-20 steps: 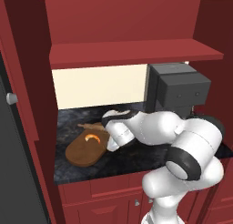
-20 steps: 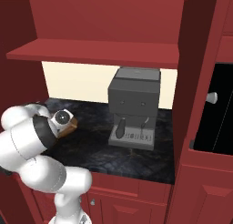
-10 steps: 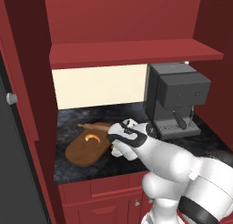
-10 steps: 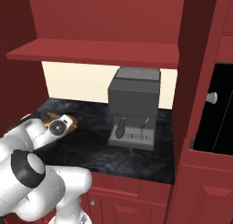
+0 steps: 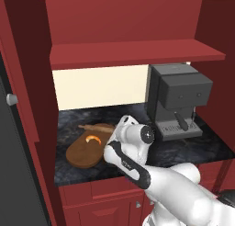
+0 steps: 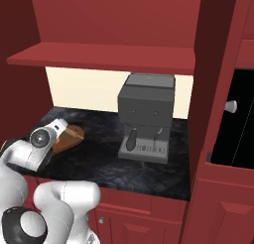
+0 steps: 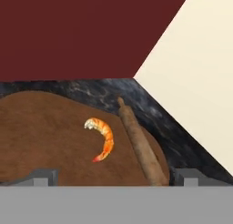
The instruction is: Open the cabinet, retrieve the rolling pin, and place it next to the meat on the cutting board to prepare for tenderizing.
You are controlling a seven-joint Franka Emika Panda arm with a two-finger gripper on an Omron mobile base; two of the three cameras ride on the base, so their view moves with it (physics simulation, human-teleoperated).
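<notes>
The oval brown cutting board lies on the dark counter, left of centre. The orange curved meat rests on it. The wooden rolling pin lies free along the board's far edge, just behind the meat. In the hand view the pin lies right of the meat on the board. My gripper is open, its fingertips wide apart with nothing between them, above the board's right side. The dark-red cabinet stands open above the counter.
A dark grey coffee machine stands on the counter right of the board; it also appears in the right base view. A cream wall backs the counter. Red side panels flank the niche. Low red drawers run under the counter edge.
My arm's elbow has swung down toward the cameras and the hand has drawn back a little from the board. The rolling pin lies still behind the meat.
</notes>
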